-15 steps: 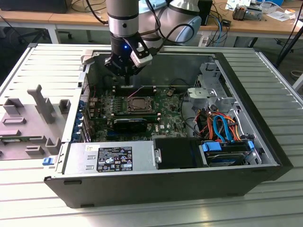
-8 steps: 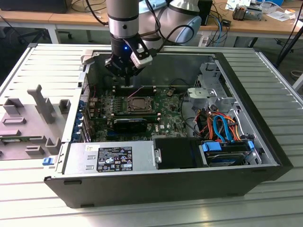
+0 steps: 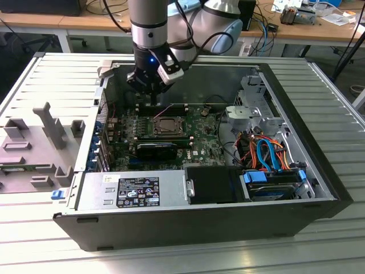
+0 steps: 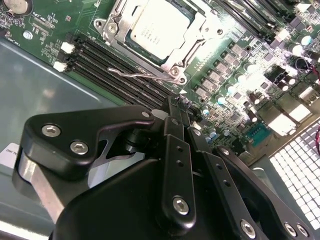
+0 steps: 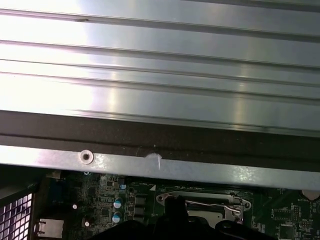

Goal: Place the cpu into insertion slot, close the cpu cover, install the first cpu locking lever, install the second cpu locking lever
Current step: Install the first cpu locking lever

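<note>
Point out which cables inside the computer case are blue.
The broad blue cables curving down below the drive cage at the exterior view's right; the orange cables next to them are thinner.

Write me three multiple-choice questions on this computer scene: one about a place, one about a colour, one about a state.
1. Where is the cpu? A on the table; B in the insertion slot; C beside the case.
2. What colour is the motherboard? A blue; B red; C green.
3. How is the cpu cover? A raised upright; B down over the chip; C taken away.
B: the chip sits inside the socket rim. C: the board shows green. B: its frame lies flat around the chip.
</note>
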Tool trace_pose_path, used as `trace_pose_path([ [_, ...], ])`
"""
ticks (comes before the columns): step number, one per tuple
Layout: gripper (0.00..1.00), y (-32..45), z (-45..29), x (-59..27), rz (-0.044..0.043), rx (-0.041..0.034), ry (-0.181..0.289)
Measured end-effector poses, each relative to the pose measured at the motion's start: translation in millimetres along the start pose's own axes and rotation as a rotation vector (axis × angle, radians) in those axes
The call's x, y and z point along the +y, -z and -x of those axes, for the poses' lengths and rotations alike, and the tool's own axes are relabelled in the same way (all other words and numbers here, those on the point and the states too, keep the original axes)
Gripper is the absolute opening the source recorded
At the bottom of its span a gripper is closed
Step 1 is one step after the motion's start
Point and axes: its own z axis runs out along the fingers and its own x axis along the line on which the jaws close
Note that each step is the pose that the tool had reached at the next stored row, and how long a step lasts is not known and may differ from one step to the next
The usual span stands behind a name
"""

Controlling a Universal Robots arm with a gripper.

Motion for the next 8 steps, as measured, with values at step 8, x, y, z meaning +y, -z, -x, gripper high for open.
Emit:
trace_pose_path([
  [8,0.11,-8.0,0.2,-0.2,0.0000,0.0000,0.001],
])
